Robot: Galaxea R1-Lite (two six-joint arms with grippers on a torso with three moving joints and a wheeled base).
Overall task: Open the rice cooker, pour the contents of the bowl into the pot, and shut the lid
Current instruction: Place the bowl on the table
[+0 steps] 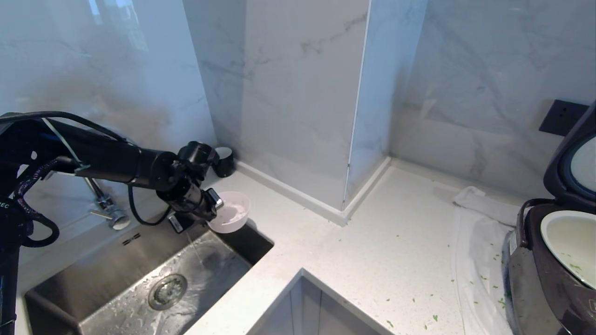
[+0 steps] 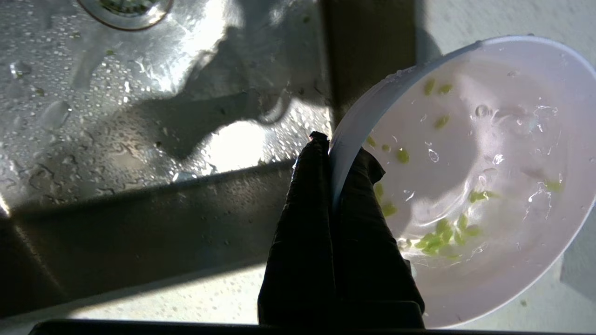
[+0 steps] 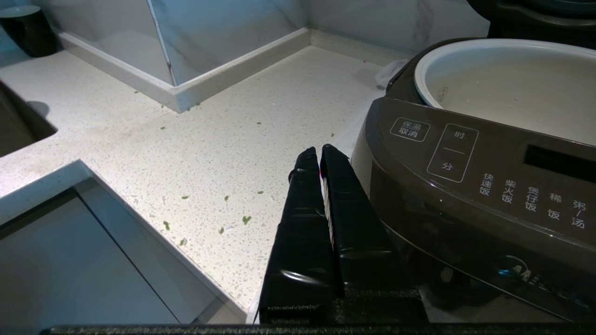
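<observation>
Far left, I had the left gripper clamped on the rim of the small pale pink round bowl, tilted over the wet steel sink, a thin stream running beside it. Inside, a few bright green chopped bits clung to the wet whitish wall. The dark brown-grey rice cooker sat well apart on the far right, its hinged lid up and cream-white inner pot exposed, so the carry ran rightward across the speckled counter. The right gripper sat just beside the cooker, fingers together, far nearer it.
</observation>
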